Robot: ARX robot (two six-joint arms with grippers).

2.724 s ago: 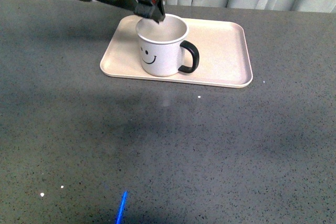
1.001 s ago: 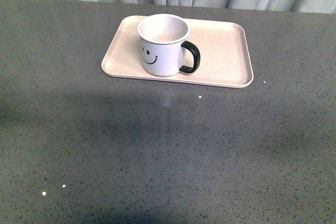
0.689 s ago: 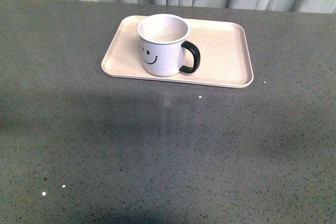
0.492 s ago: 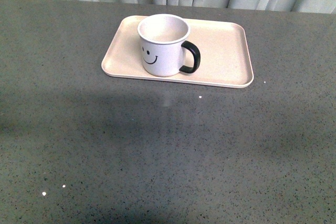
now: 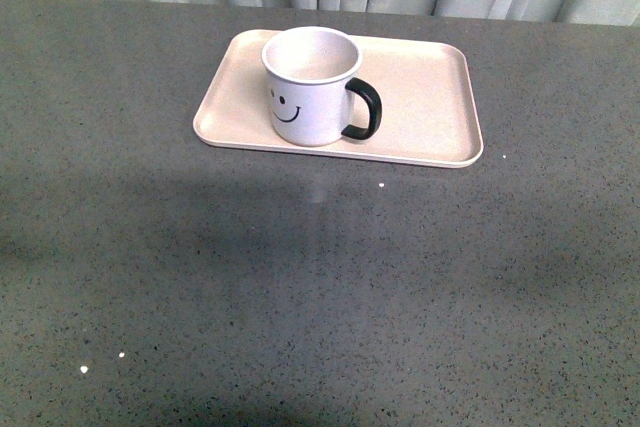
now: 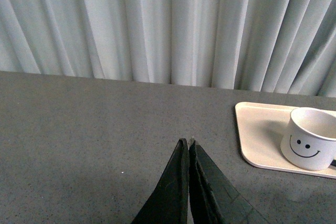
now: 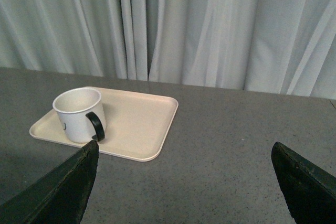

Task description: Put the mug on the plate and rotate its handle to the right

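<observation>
mug (image 5: 308, 87) upright on plate's (image 5: 430, 117) left half, handle (image 5: 364, 108) pointing right

Surface: dark grey speckled table top (image 5: 300, 287), flat, with a few small white glints in it.
Lying on it: one flat rectangular pale beige-pink tray (image 5: 425, 107) with rounded corners and a low raised rim.
Tray place: far part of the table top, near the middle, long side across the front view.
Tray contact: rests flat.
</observation>
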